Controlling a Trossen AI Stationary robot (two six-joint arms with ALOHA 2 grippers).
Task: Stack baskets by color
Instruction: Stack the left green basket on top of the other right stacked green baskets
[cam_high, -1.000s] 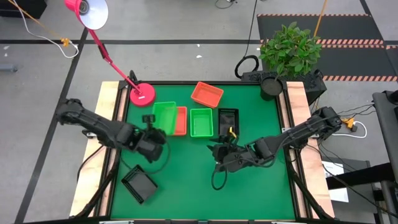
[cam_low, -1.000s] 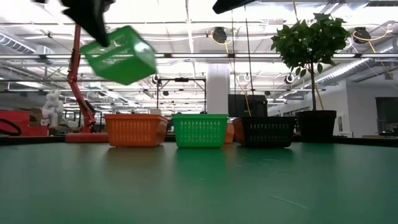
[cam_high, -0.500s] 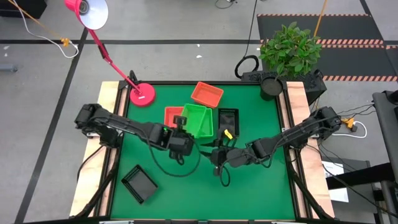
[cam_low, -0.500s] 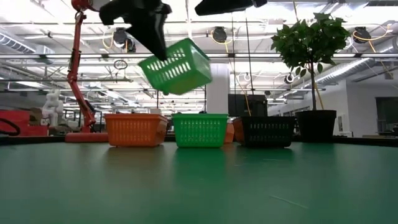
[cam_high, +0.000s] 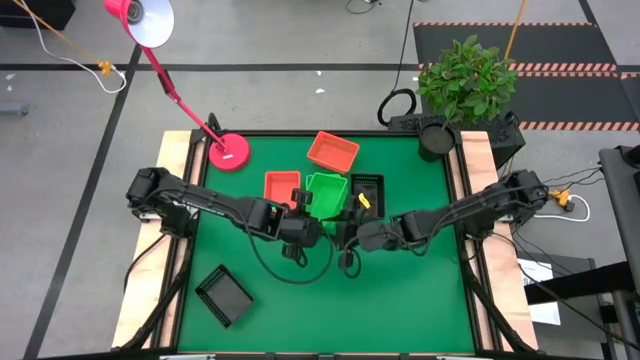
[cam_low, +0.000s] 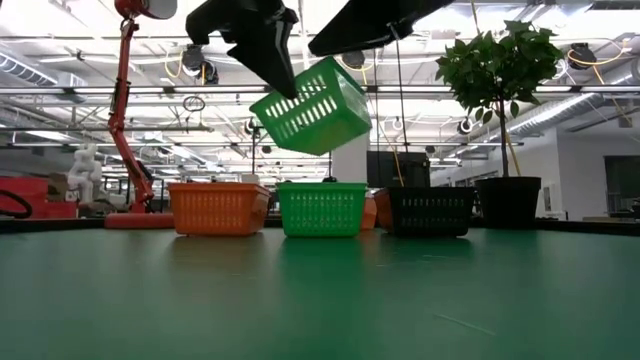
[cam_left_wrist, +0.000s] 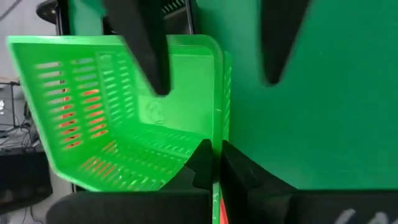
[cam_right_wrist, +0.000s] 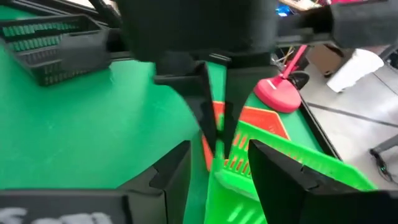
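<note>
Left gripper (cam_high: 303, 207): clenched on the rim of a bright green slotted plastic basket (cam_low: 311, 105), holding it tilted in the air above the table; in the left wrist view the two dark fingers (cam_left_wrist: 200, 163) pinch the basket's wall (cam_left_wrist: 130, 124).
Held green basket: in the low view it hangs above the row of baskets on the table, touching none; from above it shows at mid-table (cam_high: 325, 192).
Right gripper (cam_high: 347, 226): just beside the held basket, on the side opposite the left gripper; its fingers (cam_right_wrist: 169, 167) are spread apart, one on each side of the green rim, not closed on it.
Second green basket (cam_low: 321, 209): upright on the green table mat (cam_low: 320, 300), directly under the held one.
Orange-red slotted plastic basket (cam_high: 281, 187): on the mat just beside the green ones, toward the left arm.
Second orange-red basket (cam_high: 333, 151): farther back, near the rear edge, set at an angle.
Black slotted plastic basket (cam_high: 367, 189): on the mat just beside the green pair, toward the right arm.
Second black basket (cam_high: 223, 295): alone near the front left corner, well apart from the rest.
Pink round lamp base (cam_high: 229, 152): at the rear left corner of the mat.
Potted green plant (cam_high: 464, 84): at the rear right corner.
</note>
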